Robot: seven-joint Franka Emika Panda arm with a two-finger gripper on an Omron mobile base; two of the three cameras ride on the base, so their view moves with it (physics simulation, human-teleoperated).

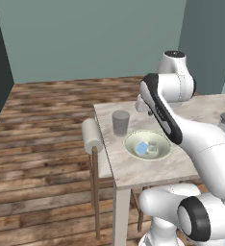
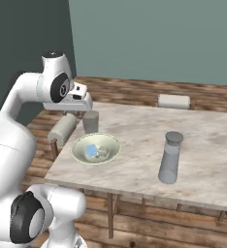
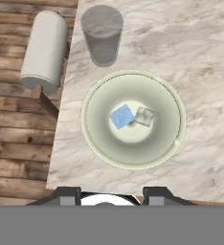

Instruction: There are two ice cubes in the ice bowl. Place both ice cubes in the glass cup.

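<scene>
A marble-topped table (image 2: 149,140) filled the middle of the right base view. A tall slim grey capped bottle (image 2: 170,157) stood upright toward its right side. A chair's pale padded backrest (image 3: 44,50) sat at the upper left of the hand view, over wooden plank floor (image 1: 42,144).

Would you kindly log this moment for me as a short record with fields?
ice cubes: blue cube and clear cube, side by side in the bowl's middle
ice bowl: on the table, near its edge
glass cup: upright beside the bowl, no ice seen inside
claw: open, holding nothing, above the bowl
task: neither cube moved yet
</scene>
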